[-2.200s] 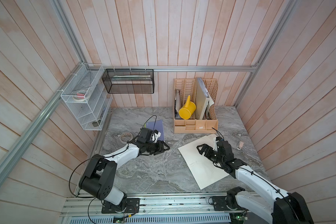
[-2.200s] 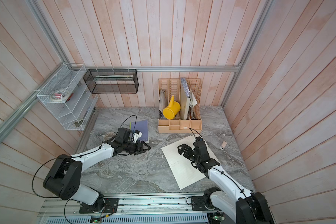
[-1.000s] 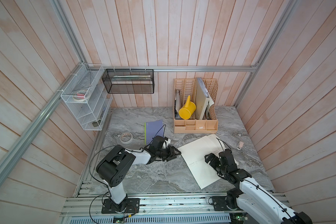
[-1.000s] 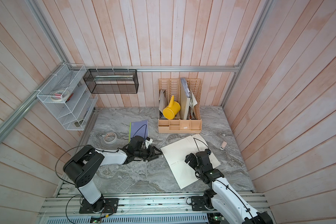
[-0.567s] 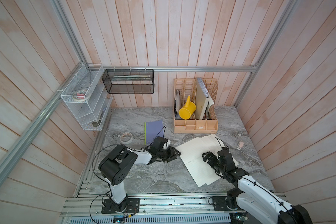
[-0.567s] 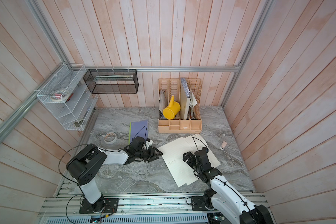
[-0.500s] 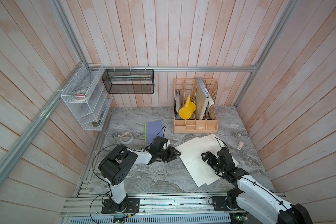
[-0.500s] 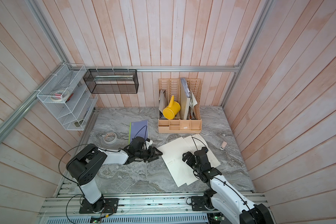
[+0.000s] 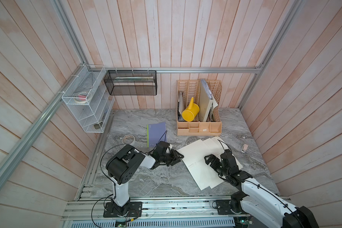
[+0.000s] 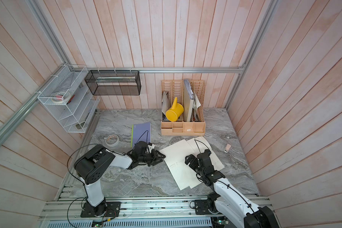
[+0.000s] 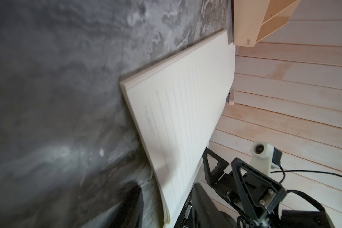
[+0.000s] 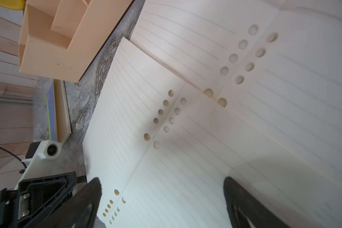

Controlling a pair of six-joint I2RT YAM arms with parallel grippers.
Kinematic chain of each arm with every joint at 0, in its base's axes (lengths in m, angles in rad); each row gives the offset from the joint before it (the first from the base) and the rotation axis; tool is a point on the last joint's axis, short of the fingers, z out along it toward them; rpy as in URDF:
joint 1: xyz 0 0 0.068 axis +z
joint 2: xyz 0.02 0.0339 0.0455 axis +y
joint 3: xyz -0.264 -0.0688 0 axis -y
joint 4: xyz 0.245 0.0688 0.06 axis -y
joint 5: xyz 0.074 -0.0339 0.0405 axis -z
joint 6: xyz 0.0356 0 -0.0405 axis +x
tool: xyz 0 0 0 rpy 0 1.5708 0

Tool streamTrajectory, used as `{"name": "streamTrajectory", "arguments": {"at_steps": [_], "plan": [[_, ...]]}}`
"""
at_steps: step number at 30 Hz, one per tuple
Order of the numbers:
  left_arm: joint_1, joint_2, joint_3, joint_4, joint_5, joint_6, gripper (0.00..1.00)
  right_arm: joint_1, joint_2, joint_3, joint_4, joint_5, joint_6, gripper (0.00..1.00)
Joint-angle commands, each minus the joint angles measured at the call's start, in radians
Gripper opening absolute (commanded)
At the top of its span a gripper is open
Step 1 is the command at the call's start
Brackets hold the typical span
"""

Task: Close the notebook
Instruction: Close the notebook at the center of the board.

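Observation:
The notebook [image 9: 197, 173] lies open on the marble table [image 9: 146, 177], showing cream lined pages with punched holes [image 12: 205, 138]; its page blocks sit offset from each other. My left gripper [image 9: 179, 158] lies low at the notebook's left edge. In the left wrist view its jaws [image 11: 166, 189] stand apart, one on each side of the slightly lifted edge of the left pages [image 11: 186, 110]. My right gripper [image 9: 215, 156] hovers over the middle of the notebook, and its fingers [image 12: 87, 197] are spread wide with only the page beneath them.
A closed purple book [image 9: 156, 134] and a tape roll [image 9: 128, 139] lie behind the left arm. A wooden organizer [image 9: 198, 126] holding a yellow watering can [image 9: 190, 112] stands just behind the notebook. A small pink object [image 9: 244, 147] lies at the right, and wire racks [image 9: 87, 102] hang on the left wall.
The left pages have shifted, so a second layer now shows at the far edge. The left jaws have narrowed a little around the page edge. The right gripper has come down lower over the notebook.

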Motion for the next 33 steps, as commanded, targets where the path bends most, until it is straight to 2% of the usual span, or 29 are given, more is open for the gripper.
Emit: {"name": "streamTrajectory", "arguments": {"at_steps": [1, 8, 19, 24, 33], "plan": [[-0.009, 0.037, -0.027, 0.049, -0.069, -0.04, 0.43, 0.007, 0.017, -0.029, -0.075, -0.039, 0.012, 0.98], [-0.012, 0.064, -0.03, 0.081, -0.103, -0.044, 0.33, 0.007, 0.018, -0.026, -0.076, -0.042, 0.007, 0.98], [-0.019, 0.112, -0.099, 0.295, -0.112, -0.061, 0.0, 0.008, 0.029, -0.02, -0.072, -0.048, -0.007, 0.98], [-0.021, 0.069, -0.15, 0.345, -0.125, -0.051, 0.0, 0.008, 0.017, 0.002, -0.083, -0.05, -0.02, 0.98], [-0.021, -0.145, -0.225, 0.281, -0.191, 0.034, 0.0, 0.009, 0.005, 0.088, -0.115, -0.049, -0.055, 0.98]]}}
